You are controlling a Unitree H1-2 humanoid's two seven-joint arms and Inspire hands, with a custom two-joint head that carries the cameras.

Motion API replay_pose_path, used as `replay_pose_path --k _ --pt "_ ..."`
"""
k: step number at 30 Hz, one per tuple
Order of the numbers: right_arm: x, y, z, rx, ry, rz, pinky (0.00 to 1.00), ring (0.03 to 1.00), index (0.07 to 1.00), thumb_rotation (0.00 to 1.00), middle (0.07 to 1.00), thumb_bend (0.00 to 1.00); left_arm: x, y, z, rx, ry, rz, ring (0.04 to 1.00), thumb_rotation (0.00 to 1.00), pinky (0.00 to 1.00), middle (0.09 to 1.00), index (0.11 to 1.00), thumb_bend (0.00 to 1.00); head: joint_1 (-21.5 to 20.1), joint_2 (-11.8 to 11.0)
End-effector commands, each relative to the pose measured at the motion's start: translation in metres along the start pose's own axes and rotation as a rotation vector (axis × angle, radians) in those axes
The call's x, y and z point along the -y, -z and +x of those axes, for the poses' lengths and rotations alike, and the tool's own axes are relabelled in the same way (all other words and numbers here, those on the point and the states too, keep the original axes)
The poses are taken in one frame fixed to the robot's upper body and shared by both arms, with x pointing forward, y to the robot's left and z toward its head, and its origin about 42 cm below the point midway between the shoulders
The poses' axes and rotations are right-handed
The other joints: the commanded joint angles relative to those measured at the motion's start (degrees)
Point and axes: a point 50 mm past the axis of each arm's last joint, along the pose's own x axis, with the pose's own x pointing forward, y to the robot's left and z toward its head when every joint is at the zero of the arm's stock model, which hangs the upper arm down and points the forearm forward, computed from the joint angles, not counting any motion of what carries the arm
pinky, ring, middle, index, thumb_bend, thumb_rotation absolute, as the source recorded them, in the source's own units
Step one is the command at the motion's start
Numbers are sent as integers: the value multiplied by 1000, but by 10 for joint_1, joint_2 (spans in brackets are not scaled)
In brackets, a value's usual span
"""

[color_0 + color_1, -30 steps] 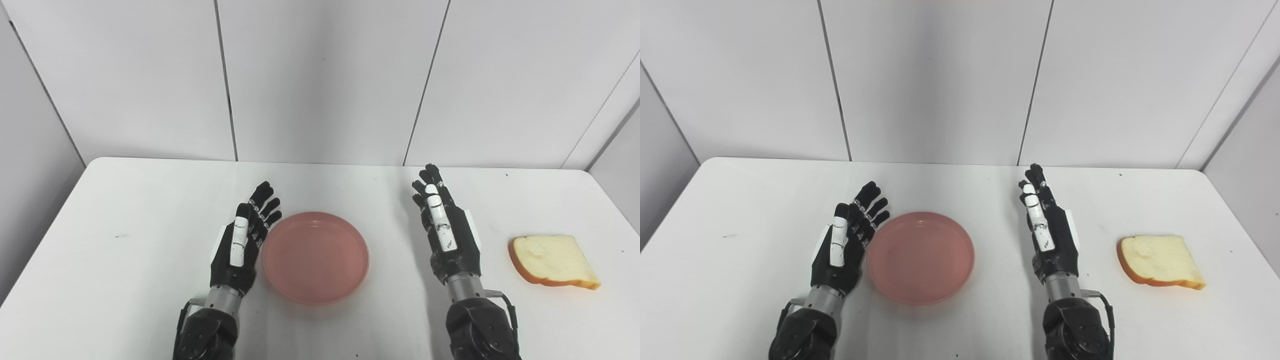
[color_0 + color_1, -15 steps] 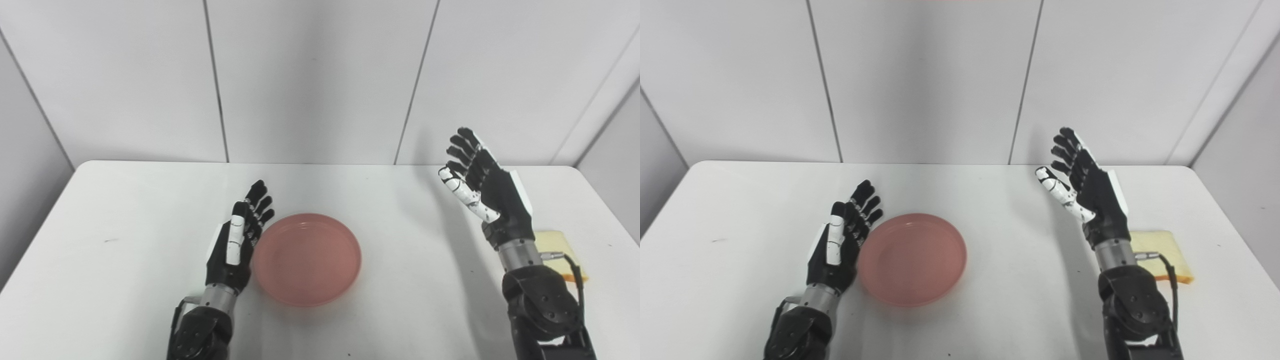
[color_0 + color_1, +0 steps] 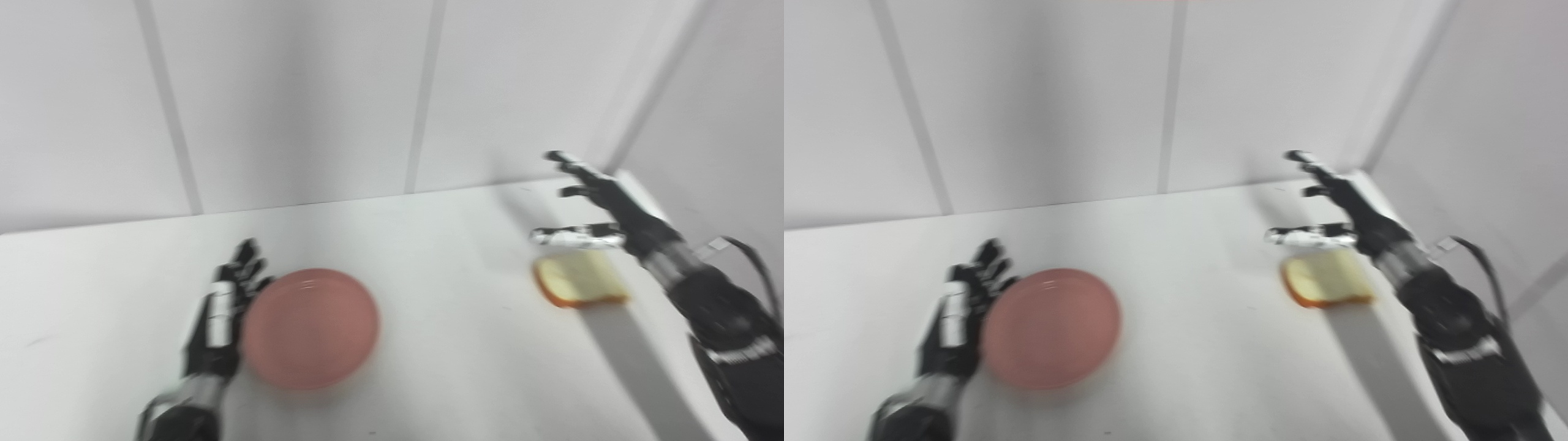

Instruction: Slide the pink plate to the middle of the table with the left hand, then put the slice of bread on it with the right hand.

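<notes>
The frames are blurred by head motion. A round pink plate (image 3: 309, 327) lies on the white table (image 3: 441, 343). My left hand (image 3: 222, 315) rests flat and open against the plate's left rim. A slice of bread (image 3: 579, 279) with a brown crust lies near the table's right side. My right hand (image 3: 597, 205) hovers open above and just behind the bread, fingers spread, thumb (image 3: 572, 236) over its far edge. It holds nothing. In the right eye view the same plate (image 3: 1050, 334), bread (image 3: 1326, 278) and right hand (image 3: 1338, 202) show.
White panelled walls (image 3: 306, 98) close the table in at the back and on the right, near my right hand. The table's right edge runs close past the bread. The right forearm (image 3: 723, 318) with its cable crosses the lower right corner.
The camera has swung to the right, shifting the whole picture left. My right hand has moved up, out to the right and over the bread, with its palm turned down. The left hand stays by the plate.
</notes>
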Motion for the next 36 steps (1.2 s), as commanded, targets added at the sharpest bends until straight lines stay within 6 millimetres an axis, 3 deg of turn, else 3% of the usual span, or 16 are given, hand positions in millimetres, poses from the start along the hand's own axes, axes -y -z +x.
replay_pose_path --k 1,5,10,21,30,36 --pt "18 -4 0 1 -4 -81 827 973 964 381 999 909 -13 2 -8 -19 -5 3 970 1000 901 984 905 745 -9 1" --pt "25 9 -4 -71 -28 -162 878 992 972 317 1000 952 -17 -1 -9 -31 9 9 976 998 953 985 922 788 -18 3" --pt "40 20 -9 -170 -52 -294 894 992 976 287 996 981 -16 -1 -10 -31 14 8 977 999 948 988 919 787 -17 3" --pt "64 25 -14 -289 -161 -465 998 1000 962 227 982 1000 -15 -5 -14 -36 11 17 963 1000 912 984 921 783 -24 4" --pt "61 32 0 -383 -301 -585 1000 1000 969 204 996 1000 -15 -3 -14 -31 10 13 960 991 894 976 912 801 -28 5" --pt "51 34 10 -395 -348 -614 1000 1000 974 257 999 1000 -15 -2 -15 -36 17 12 956 991 905 976 909 805 -26 4"
